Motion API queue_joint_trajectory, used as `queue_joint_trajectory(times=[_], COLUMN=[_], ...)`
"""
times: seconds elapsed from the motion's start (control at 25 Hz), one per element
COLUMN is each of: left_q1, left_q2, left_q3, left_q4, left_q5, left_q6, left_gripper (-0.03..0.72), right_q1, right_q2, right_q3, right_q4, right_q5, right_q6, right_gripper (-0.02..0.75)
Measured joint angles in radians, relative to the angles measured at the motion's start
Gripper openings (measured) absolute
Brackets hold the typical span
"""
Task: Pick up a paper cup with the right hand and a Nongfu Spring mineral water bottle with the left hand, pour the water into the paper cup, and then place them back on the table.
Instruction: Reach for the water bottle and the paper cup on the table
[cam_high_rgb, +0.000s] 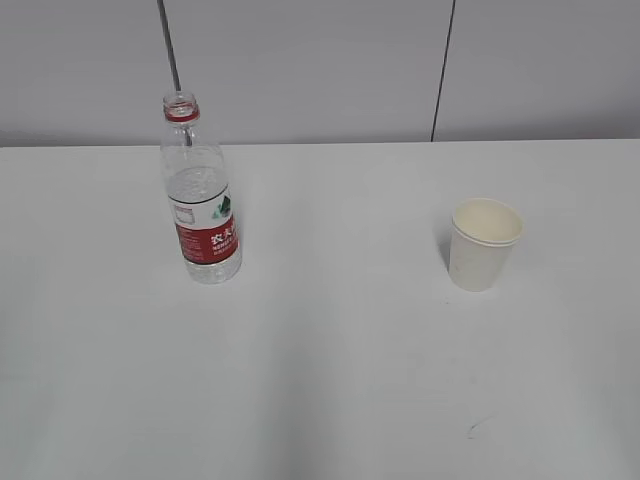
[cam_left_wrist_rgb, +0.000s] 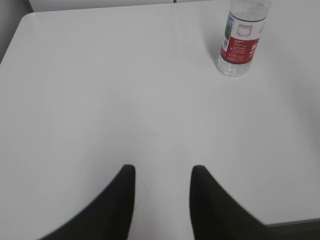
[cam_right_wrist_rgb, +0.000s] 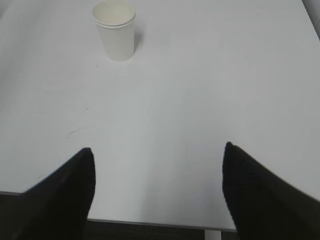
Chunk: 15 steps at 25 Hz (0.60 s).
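Observation:
The Nongfu Spring bottle (cam_high_rgb: 202, 200) stands upright and uncapped on the white table (cam_high_rgb: 330, 340), left of centre; it also shows at the top right of the left wrist view (cam_left_wrist_rgb: 240, 42). The paper cup (cam_high_rgb: 483, 244) stands upright to the right, and shows at the top left of the right wrist view (cam_right_wrist_rgb: 115, 31). My left gripper (cam_left_wrist_rgb: 162, 172) is open and empty, well short of the bottle. My right gripper (cam_right_wrist_rgb: 157, 150) is wide open and empty near the table's front edge, far from the cup. Neither arm shows in the exterior view.
A grey wall with a thin metal rod (cam_high_rgb: 170, 45) and a dark vertical seam (cam_high_rgb: 443, 70) lies behind the table. The table's front edge (cam_right_wrist_rgb: 150, 222) runs under my right gripper. A faint scuff mark (cam_right_wrist_rgb: 80, 130) is on the tabletop.

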Motion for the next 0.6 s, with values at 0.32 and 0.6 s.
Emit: queue_joint_trajectory(times=[0.32, 0.6], left_q1=[0.000, 0.000], left_q2=[0.000, 0.000], left_q3=[0.000, 0.000], left_q4=[0.000, 0.000], left_q5=[0.000, 0.000], left_q6=[0.000, 0.000], left_gripper=[0.239, 0.239], right_q1=[0.000, 0.000], right_q2=[0.000, 0.000], right_q3=[0.000, 0.000], right_q4=[0.000, 0.002], right_q5=[0.000, 0.000], right_q6=[0.000, 0.000], right_gripper=[0.590, 0.590])
